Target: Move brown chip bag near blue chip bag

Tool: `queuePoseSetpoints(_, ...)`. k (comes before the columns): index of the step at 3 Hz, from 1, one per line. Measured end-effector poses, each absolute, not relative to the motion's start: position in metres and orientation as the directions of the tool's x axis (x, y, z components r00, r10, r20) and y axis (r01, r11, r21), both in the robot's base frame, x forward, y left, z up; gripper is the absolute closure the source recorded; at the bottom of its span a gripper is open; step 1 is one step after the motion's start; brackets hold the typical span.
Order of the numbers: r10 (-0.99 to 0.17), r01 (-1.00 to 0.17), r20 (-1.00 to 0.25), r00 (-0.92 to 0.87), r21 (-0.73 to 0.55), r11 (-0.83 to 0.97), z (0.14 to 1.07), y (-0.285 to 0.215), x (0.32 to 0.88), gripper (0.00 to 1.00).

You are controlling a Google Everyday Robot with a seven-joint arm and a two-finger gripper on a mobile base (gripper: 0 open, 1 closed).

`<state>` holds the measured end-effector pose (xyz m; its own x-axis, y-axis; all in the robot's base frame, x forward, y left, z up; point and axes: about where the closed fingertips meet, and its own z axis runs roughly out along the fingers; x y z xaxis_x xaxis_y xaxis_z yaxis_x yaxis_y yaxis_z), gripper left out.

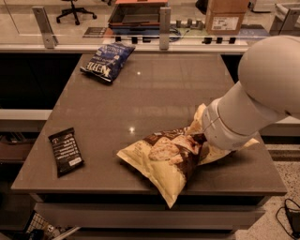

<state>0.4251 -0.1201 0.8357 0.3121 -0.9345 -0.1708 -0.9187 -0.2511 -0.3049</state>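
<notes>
While mostly hidden behind the bulky pale arm [253,93], meets the upper right end of the brown chip bag [164,157] as the gripper [200,139], low over the table's [154,93] right front part; cannot tell whether wide, narrow or clamped. Lies crumpled there, one pointed corner past the table's front edge. Resting at the table's far left corner, well apart: blue chip bag [107,61]. Lying by the table's left front edge: black bar wrapper [66,151].

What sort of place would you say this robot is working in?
Probably an office or lab: an office chair and cardboard box sit beyond the grey table. The tool is hidden behind the arm, at the brown chip bag.
</notes>
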Motion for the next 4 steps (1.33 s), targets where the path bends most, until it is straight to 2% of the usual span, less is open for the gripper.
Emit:
queuePoseSetpoints(1,-0.935,-0.919,-0.171,0.312,-0.305,-0.251,0.839,-0.12,0.425,1.0)
queuePoseSetpoints(3,-0.939,-0.916,-0.171,0.3,-0.325,-0.234,0.843,-0.125,0.426,1.0)
queuePoseSetpoints(4,-0.946,-0.91,-0.141,0.292,-0.346,-0.229,0.852,-0.144,0.442,1.0)
